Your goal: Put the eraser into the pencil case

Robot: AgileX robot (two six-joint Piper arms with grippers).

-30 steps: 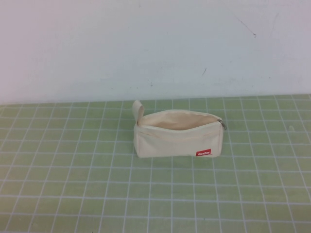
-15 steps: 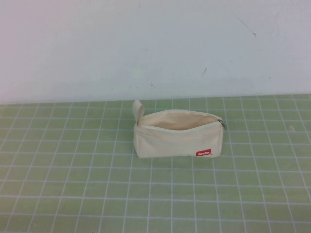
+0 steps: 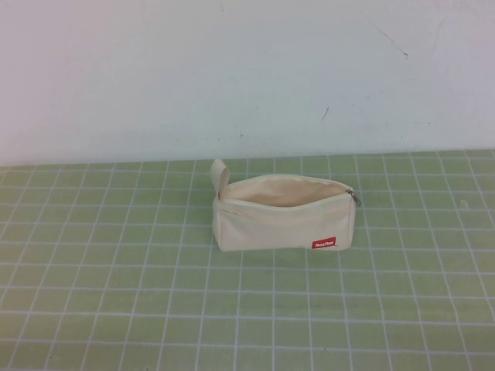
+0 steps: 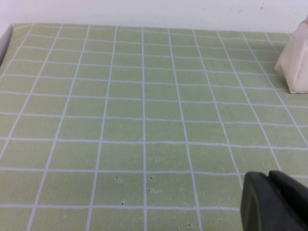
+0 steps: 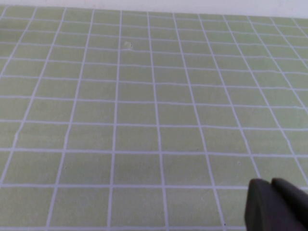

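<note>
The pencil case [image 3: 285, 216], a cream canvas pouch with a red label, lies on the green grid mat in the middle of the high view. Its zipper is open, with the pull at its right end and the loop at its left end. One end of it shows in the left wrist view [image 4: 296, 62]. A tiny pale speck [image 3: 464, 203] lies on the mat to the right of the pouch and also shows in the right wrist view [image 5: 127, 44]; I cannot tell whether it is the eraser. My left gripper [image 4: 268, 175] and right gripper [image 5: 270, 182] are shut, empty and low over the mat, outside the high view.
The green mat [image 3: 116, 294] with white grid lines covers the table up to a white wall [image 3: 232, 77] behind the pouch. The mat's left edge [image 4: 6, 41] shows in the left wrist view.
</note>
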